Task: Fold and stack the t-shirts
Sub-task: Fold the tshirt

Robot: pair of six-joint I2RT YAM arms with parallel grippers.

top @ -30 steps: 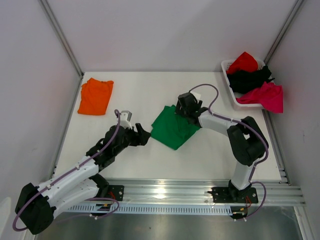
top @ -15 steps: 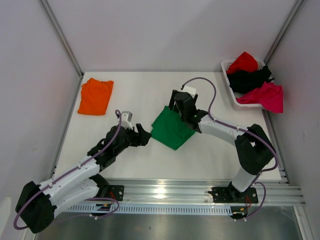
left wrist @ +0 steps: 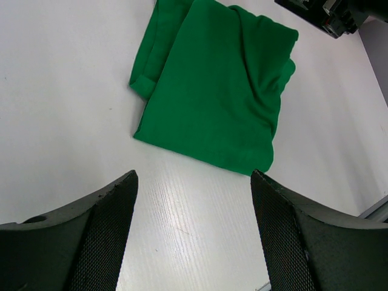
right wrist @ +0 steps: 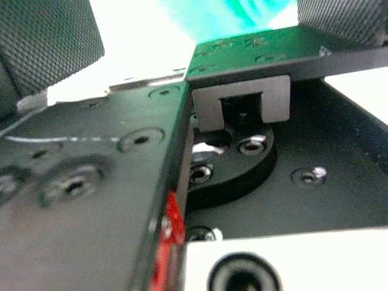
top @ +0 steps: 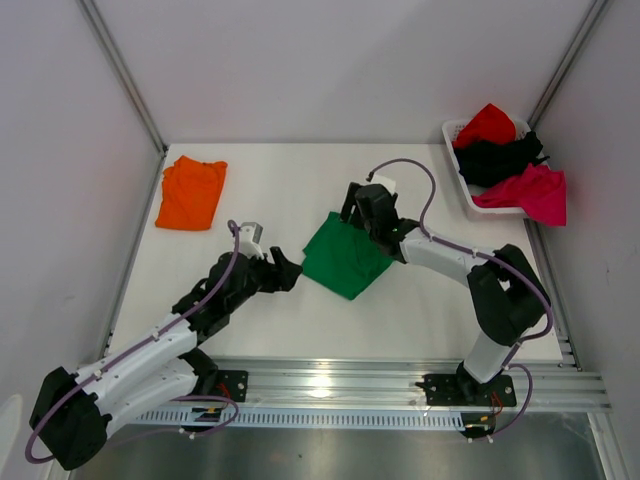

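The bright green t-shirt (top: 345,255) lies folded in the middle of the table; it fills the upper part of the left wrist view (left wrist: 218,91). The orange t-shirt (top: 191,191) lies folded at the far left. My left gripper (top: 290,270) is open and empty above the table, just left of the green t-shirt, its pads (left wrist: 103,230) wide apart. My right gripper (top: 352,215) sits at the green t-shirt's far edge. Its wrist is bent back, so its camera shows mostly its own arm, with the fingers (right wrist: 42,36) apart and a bit of green between them.
A white basket (top: 462,180) at the far right holds red (top: 487,123), black (top: 500,155) and magenta (top: 530,192) t-shirts. White walls close in the table on the left, back and right. A metal rail (top: 400,380) runs along the near edge.
My right gripper has shifted a little left and back along the green t-shirt's far edge. The left arm and the shirts have not moved.
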